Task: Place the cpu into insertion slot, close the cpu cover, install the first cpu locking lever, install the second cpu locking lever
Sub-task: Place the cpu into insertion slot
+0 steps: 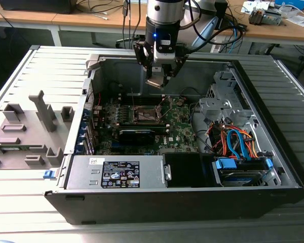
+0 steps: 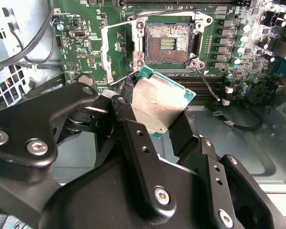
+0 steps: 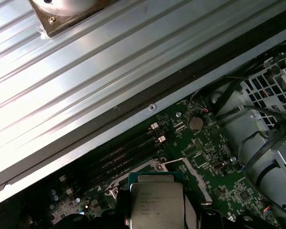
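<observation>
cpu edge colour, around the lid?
Teal-green on the cpu, around its silver-grey top; second wrist view shows it best.

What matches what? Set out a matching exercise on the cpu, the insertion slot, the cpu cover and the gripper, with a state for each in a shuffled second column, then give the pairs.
Things
1. cpu
2. insertion slot
3. cpu cover
4. gripper

States
A. swung open, off to one side
B. shut on its load
C. held tilted in the air, not seated
D. empty, pin field bare

Pairs: 1-C, 2-D, 3-A, 4-B
</observation>
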Available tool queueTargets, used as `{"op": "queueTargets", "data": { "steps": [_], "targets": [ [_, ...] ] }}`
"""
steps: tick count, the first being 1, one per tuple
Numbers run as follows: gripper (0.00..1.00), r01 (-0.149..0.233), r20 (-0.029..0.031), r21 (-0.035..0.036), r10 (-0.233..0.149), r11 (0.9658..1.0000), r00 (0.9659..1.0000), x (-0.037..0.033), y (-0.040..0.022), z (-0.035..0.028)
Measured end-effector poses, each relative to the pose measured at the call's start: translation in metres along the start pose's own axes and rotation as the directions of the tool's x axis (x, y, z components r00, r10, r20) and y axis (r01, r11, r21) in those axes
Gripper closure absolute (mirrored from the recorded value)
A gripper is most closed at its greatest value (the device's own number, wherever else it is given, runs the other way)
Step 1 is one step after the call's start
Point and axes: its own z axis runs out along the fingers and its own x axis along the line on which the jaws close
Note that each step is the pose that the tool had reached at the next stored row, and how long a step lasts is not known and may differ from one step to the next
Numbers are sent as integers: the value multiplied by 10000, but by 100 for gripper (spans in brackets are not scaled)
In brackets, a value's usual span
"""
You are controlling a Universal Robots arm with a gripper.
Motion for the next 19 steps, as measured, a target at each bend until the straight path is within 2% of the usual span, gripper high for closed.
{"op": "queueTargets", "data": {
  "steps": [19],
  "targets": [
    [45,-372,21,0,372,9993,9993,0,0,7]
  ]
}}
